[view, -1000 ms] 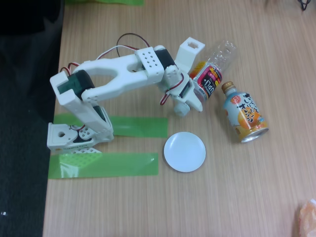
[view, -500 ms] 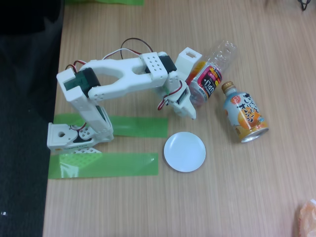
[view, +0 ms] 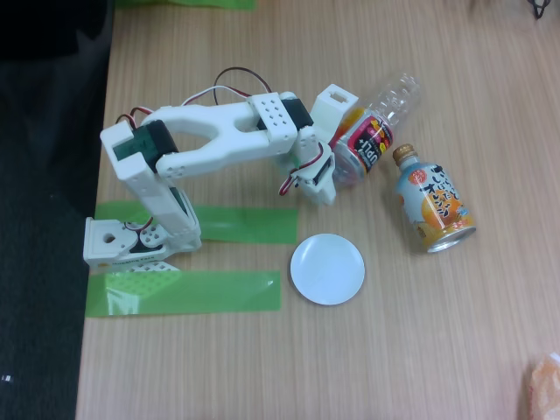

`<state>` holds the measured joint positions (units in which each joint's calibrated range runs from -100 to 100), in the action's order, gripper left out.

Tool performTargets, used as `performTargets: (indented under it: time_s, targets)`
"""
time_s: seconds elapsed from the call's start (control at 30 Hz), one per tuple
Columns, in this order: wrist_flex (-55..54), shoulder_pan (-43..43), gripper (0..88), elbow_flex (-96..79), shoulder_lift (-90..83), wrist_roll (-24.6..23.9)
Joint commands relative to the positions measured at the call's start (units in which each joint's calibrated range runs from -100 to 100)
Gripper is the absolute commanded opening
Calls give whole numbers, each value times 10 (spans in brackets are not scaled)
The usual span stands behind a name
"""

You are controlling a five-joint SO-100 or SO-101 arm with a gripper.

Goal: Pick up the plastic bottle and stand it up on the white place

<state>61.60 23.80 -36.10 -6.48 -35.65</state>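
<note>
Risk sits in the grip: the fingers (view: pixel 337 171) are closing beside the plastic bottle's label end without holding it (it lies tilted on the table (view: pixel 262 367)), so lifting now wouldn't carry it to the white plate (view: pixel 327 269).

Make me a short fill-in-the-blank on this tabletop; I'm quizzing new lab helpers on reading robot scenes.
1. The plate on the table is round and ____ in colour.
2. The bottle is lying on its ____, not standing.
3. The pincer is at the bottle's ____ band.
4. The strips of tape by the arm's base are ____.

Missing words: white; side; label; green
</note>
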Motion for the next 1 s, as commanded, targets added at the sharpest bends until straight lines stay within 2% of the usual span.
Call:
performTargets:
  time_s: [0.0,0.2,0.63,0.83,0.97]
  targets:
    - [-5,0,154,0,-1,2]
    - [-3,-1,118,-5,-1,3]
    - [-2,-1,129,-4,-2,4]
    - [4,0,265,-4,-6,0]
    - [5,-1,278,-3,-8,-2]
